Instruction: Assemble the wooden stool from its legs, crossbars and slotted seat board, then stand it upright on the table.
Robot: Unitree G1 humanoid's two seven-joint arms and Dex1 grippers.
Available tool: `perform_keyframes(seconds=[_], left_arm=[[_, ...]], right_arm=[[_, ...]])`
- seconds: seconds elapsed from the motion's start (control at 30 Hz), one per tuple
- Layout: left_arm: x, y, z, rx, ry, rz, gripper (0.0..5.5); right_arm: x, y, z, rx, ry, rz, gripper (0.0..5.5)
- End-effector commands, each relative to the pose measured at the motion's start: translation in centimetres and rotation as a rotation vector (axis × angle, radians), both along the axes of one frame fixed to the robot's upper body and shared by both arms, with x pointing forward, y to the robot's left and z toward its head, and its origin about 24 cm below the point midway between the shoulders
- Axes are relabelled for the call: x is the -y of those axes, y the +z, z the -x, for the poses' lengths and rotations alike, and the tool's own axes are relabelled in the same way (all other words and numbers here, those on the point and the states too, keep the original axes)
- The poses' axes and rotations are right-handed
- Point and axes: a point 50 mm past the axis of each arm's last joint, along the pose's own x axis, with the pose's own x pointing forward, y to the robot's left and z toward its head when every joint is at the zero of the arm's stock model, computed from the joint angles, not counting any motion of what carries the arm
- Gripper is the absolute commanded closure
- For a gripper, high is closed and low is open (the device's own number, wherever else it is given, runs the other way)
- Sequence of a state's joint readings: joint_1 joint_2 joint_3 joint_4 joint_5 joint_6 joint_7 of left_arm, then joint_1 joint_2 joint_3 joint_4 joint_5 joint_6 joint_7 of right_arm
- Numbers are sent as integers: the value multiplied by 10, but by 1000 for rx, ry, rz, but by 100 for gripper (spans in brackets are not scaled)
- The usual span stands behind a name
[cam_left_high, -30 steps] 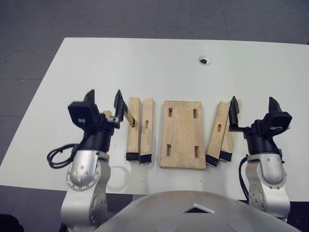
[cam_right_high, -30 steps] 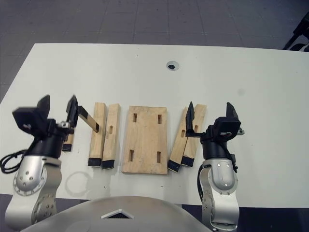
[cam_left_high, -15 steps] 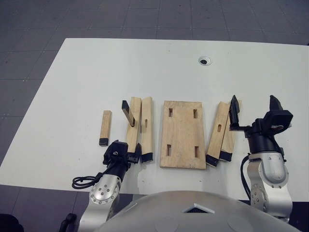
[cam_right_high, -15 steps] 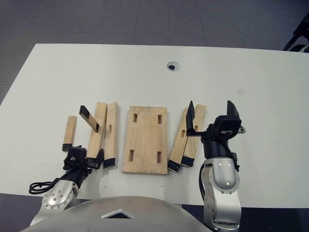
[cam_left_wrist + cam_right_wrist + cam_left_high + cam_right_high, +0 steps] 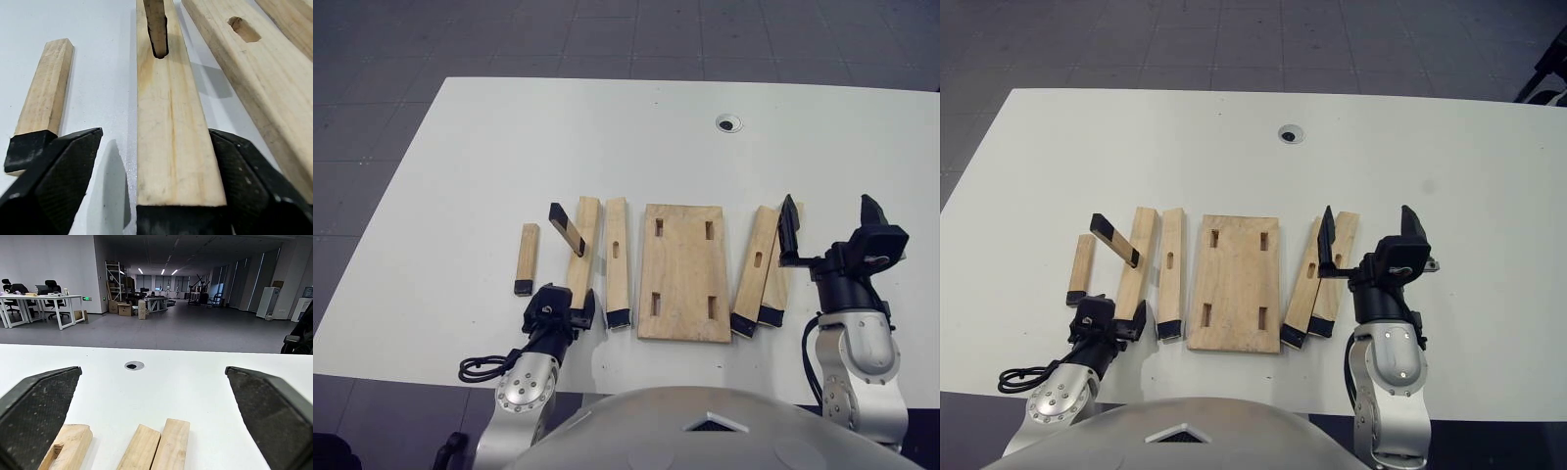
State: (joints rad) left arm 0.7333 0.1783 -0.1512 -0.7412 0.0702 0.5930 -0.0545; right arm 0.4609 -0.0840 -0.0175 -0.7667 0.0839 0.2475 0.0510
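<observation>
Left gripper [image 5: 559, 306] has dropped low, fingers open astride the leg [image 5: 581, 245] bearing a crossbar [image 5: 566, 228], now nudged off its neighbour [image 5: 618, 257]; right gripper [image 5: 829, 221] hovers, fingers open. Assembly barely begun.

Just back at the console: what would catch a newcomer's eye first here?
A dark-tipped crossbar juts up at a slant from the slot of the leftmost long leg, whose near end lies within the open left gripper. The slotted seat board lies flat mid-table.
</observation>
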Motion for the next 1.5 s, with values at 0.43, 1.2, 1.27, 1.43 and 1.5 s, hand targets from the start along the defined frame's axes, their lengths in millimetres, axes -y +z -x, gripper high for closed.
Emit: perform_keyframes(seconds=[0.43, 1.2, 1.27, 1.43, 1.5], left_arm=[[-2, -35, 25, -377, 169, 194, 345], [46, 111, -58, 386, -846, 1057, 345], [46, 113, -56, 389, -869, 1061, 345], [48, 118, -45, 385, -973, 1086, 345], [49, 120, -39, 377, -1022, 1100, 345]], right_arm=[[2, 22, 1, 66, 1, 5, 0], [-53, 76, 7, -32, 1220, -552, 0], [-53, 75, 4, -39, 1218, -534, 0], [-52, 71, -2, -56, 1223, -491, 0], [-53, 69, -5, -65, 1233, -475, 0]])
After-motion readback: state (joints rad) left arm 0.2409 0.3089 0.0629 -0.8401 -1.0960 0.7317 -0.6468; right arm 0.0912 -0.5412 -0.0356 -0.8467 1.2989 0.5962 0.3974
